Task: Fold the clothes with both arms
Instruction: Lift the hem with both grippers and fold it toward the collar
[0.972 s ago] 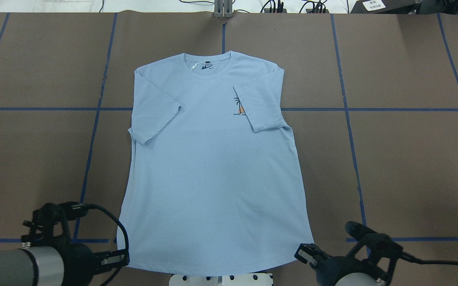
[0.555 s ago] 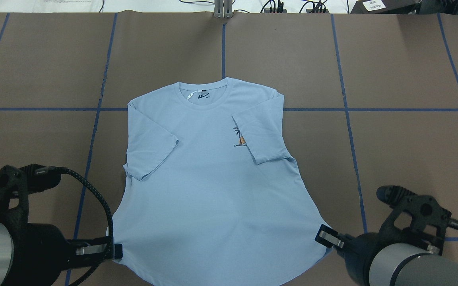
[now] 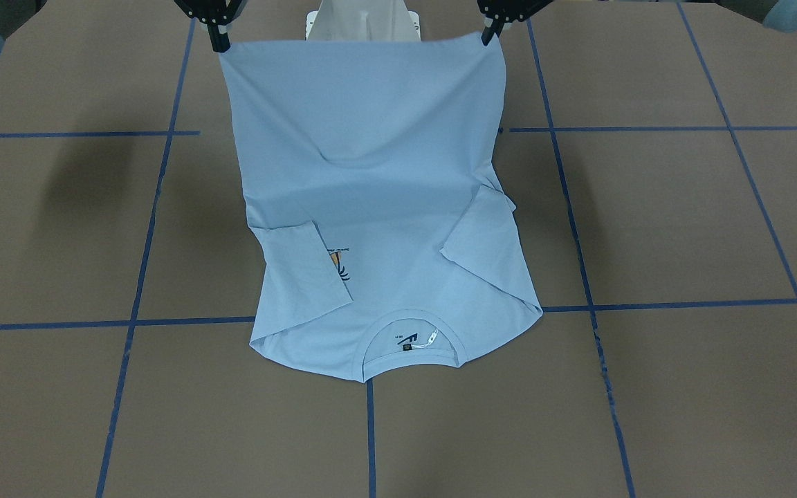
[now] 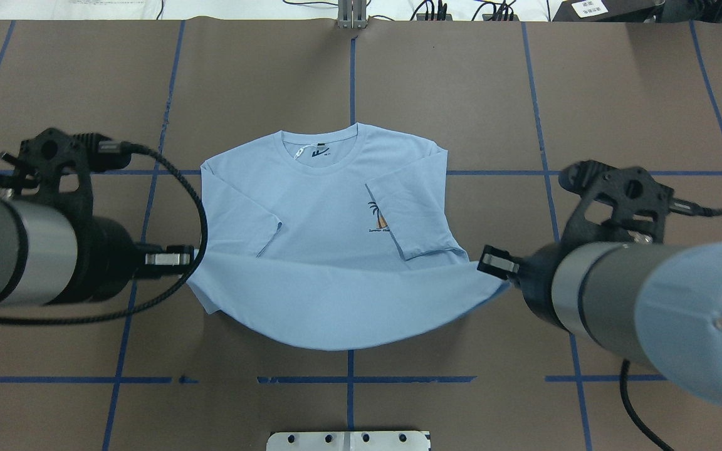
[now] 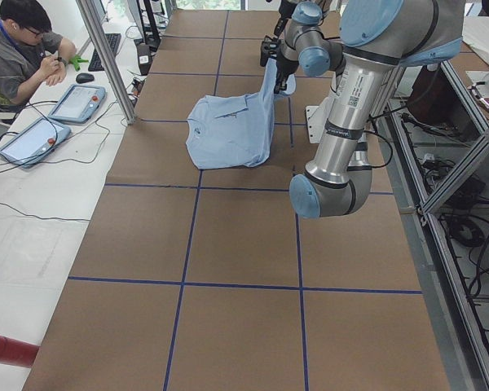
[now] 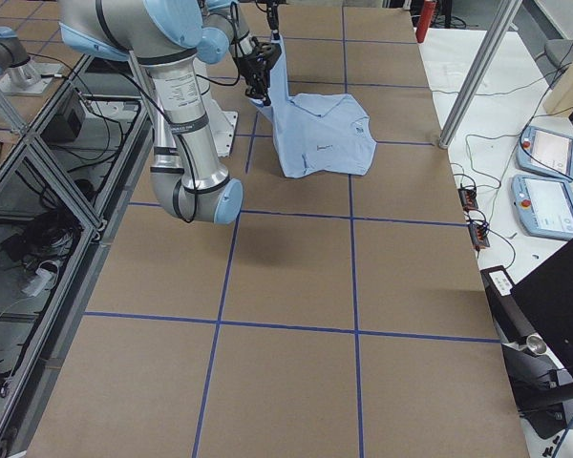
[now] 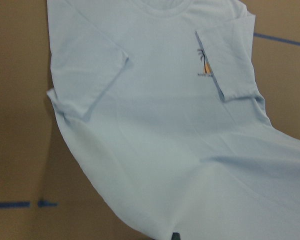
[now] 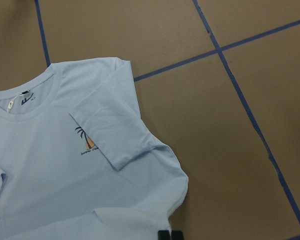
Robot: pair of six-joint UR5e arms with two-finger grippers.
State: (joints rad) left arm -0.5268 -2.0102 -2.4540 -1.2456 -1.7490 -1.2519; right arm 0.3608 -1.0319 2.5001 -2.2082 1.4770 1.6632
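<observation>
T-shirt [image 4: 329, 213] hem lifted from bottom of frame to mid-frame | my left gripper [image 4: 180, 257] and right gripper [image 4: 490, 261] each pinch a hem corner | collar end flat on table [image 4: 618, 94], centre frame

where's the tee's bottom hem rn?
Front-facing view, top centre: the light blue T-shirt's hem is raised off the brown table, stretched between the black right gripper (view left) and black left gripper (view right).
</observation>
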